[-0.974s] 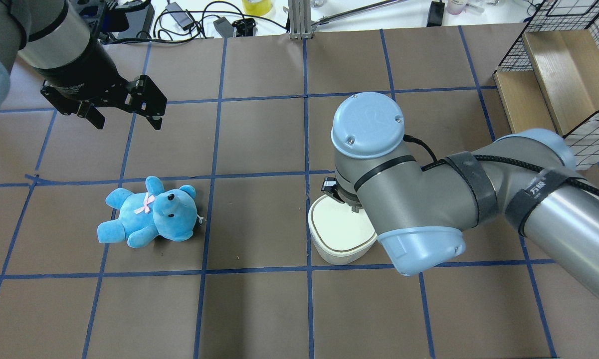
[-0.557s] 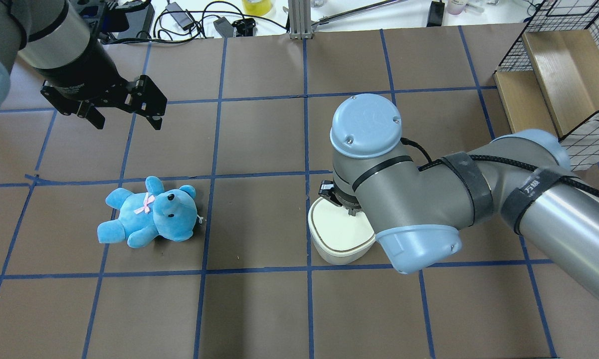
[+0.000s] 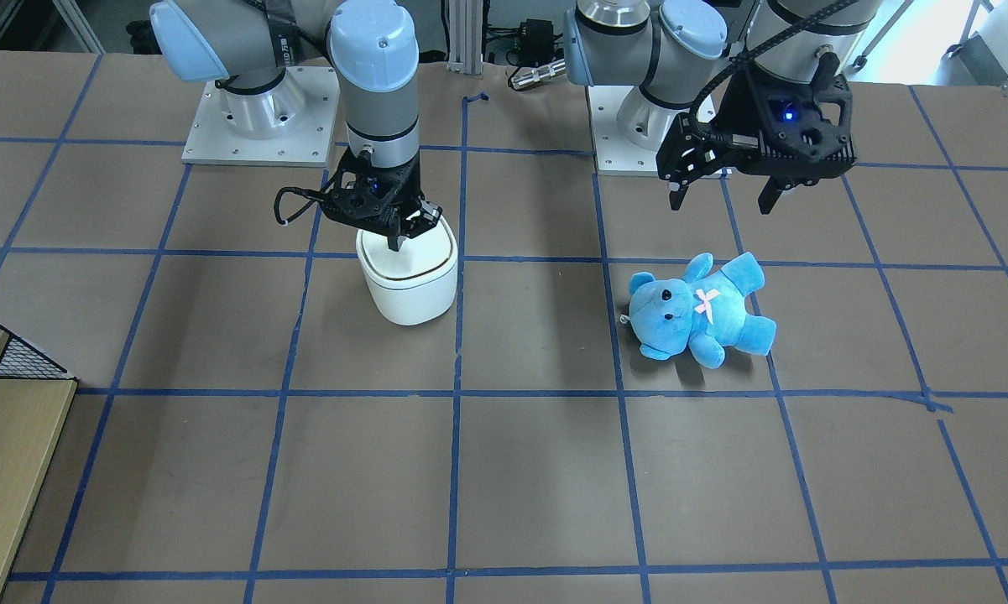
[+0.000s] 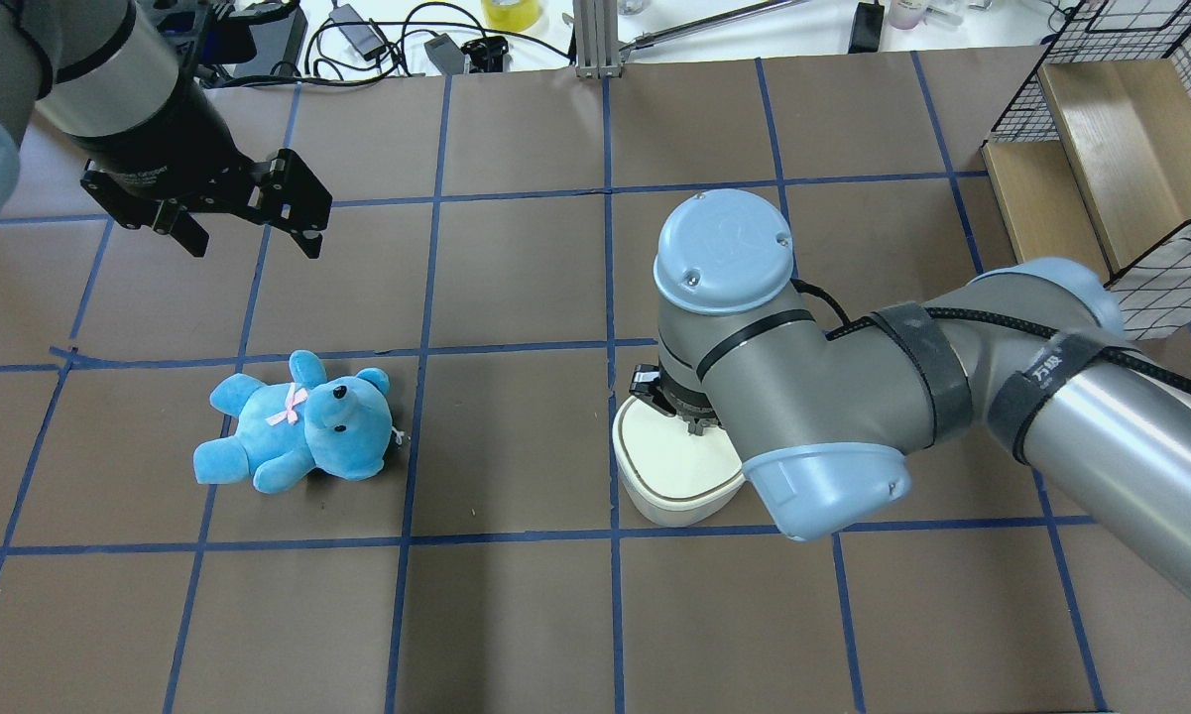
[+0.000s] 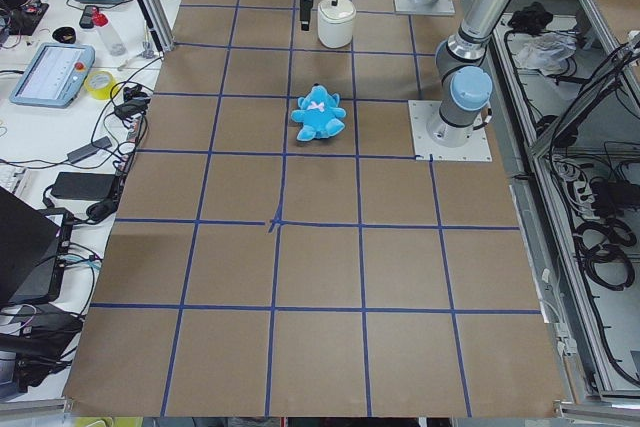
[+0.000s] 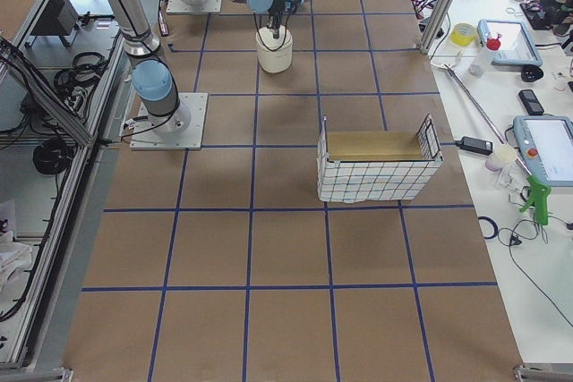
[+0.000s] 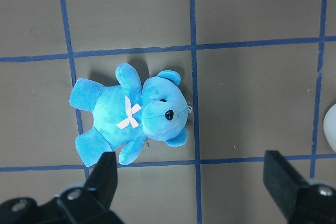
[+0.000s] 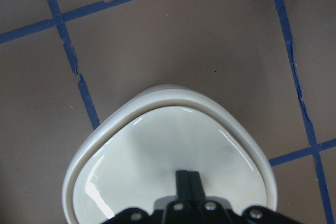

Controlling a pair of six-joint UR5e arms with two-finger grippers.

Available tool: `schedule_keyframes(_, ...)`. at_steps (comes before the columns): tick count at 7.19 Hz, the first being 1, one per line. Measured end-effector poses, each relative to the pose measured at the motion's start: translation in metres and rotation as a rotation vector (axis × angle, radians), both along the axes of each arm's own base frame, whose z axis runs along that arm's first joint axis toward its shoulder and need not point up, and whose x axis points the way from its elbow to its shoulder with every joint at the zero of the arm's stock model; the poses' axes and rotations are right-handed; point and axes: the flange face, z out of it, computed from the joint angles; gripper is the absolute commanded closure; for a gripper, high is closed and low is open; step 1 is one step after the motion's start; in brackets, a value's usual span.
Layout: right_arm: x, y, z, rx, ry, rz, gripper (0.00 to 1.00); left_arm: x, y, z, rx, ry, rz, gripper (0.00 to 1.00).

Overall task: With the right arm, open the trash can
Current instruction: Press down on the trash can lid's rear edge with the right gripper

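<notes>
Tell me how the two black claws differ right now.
The left black two-finger claw is spread wide; the right black two-finger claw is shut. The left claw hangs in air near the blue plush teddy; the right claw sits low over the closed small white plastic trash can. Both hold nothing.

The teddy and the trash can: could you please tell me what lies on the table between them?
Nothing stands between the teddy and the trash can: only bare brown table crossed by blue tape lines, as the overhead view shows.
</notes>
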Motion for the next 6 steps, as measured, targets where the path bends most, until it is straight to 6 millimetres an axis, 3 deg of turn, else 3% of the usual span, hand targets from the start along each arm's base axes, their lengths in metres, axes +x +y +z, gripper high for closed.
schedule_keyframes(4, -0.0015, 0.003, -0.0066, 0.011, 0.003, 0.014, 1.0, 0.0, -0.0003, -0.0004, 0.001, 0.0, 0.0, 0.0)
schedule_keyframes(6, 0.001, 0.0016, -0.0006, 0.01, -0.026, 0.004, 1.0, 0.0, -0.0003, -0.0005, 0.001, 0.0, 0.0, 0.0)
